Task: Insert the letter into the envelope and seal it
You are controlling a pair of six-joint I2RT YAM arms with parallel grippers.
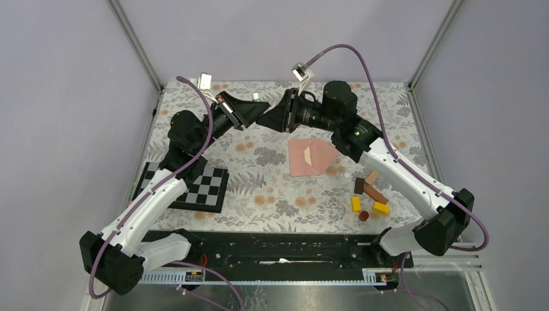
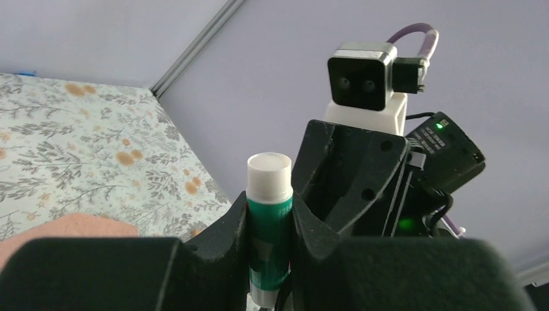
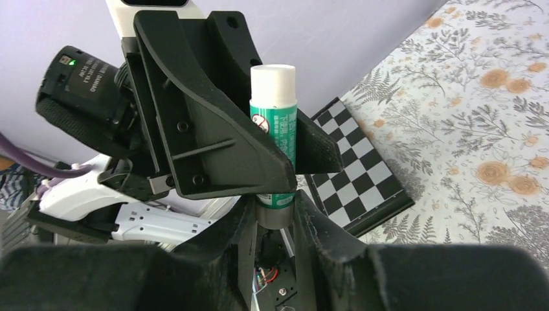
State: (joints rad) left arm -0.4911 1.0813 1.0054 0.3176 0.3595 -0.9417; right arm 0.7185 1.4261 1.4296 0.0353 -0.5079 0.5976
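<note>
Green glue stick point(image 3: 274, 129): held above the bench point(image 1: 272, 188), white cap uppermost, gripped from both sides.
Left end effector point(image 2: 268, 214): narrowly parted, clamped on the glue stick's body.
Right end effector point(image 3: 275, 207): narrowly parted, clamped on the glue stick's lower end.
Envelope point(image 1: 311, 157): laid flat on the bench, flap open, below the right arm.

1. The checkerboard point(image 1: 194, 188) lies on the near left of the table point(image 1: 272, 194).
2. The envelope point(image 1: 312, 157) lies flat on the table, right of centre and well apart from the checkerboard.
3. The blocks point(image 1: 370, 194) lie in a cluster near the envelope, to its right and closer to the arm bases.
4. The left gripper point(image 2: 268, 214) and right gripper point(image 3: 275, 214) meet above the far middle, behind the envelope.
5. The glue stick point(image 2: 268, 188) sits clamped between the fingers of both grippers.
</note>
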